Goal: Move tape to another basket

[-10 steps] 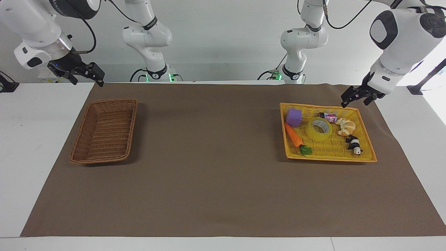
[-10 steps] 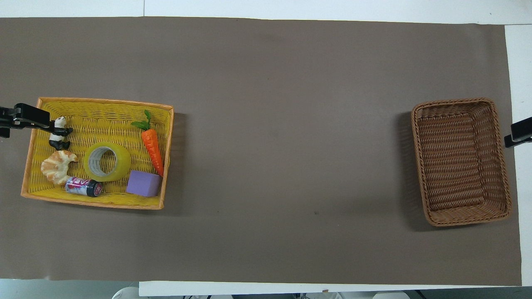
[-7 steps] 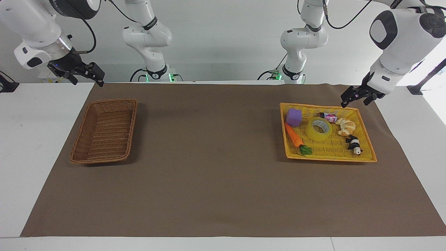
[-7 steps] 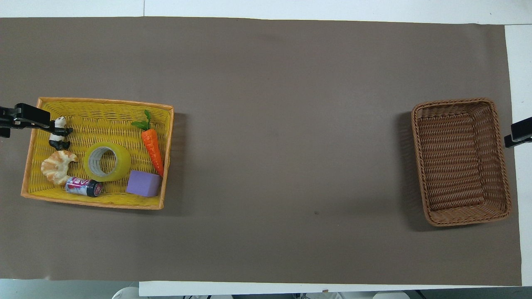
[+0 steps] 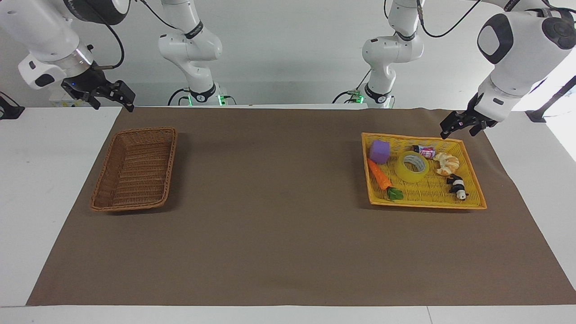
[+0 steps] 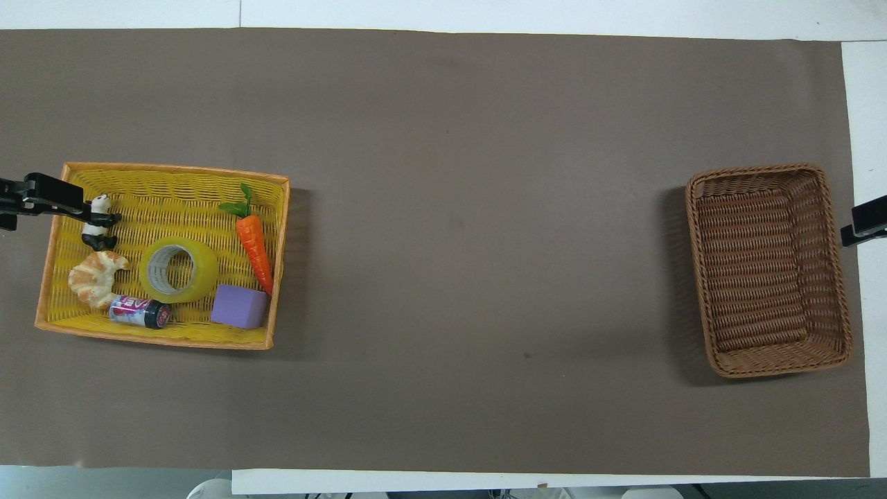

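Observation:
The tape [image 5: 411, 166] is a yellow translucent roll lying flat in the middle of the bright yellow tray-basket [image 5: 470, 180] at the left arm's end of the table; it also shows in the overhead view [image 6: 178, 269]. The brown wicker basket [image 5: 135, 168] stands empty at the right arm's end [image 6: 766, 267]. My left gripper [image 5: 457, 130] is open and empty, up over the tray-basket's outer end, apart from the tape. My right gripper [image 5: 113, 104] [image 6: 863, 225] is open and empty, waiting beside the wicker basket.
In the yellow tray-basket with the tape lie a purple cube [image 5: 380, 151], a carrot [image 5: 380, 178], a croissant [image 5: 446, 163], a small can [image 5: 424, 151] and a panda figure [image 5: 457, 186]. A brown mat [image 5: 270, 216] covers the table.

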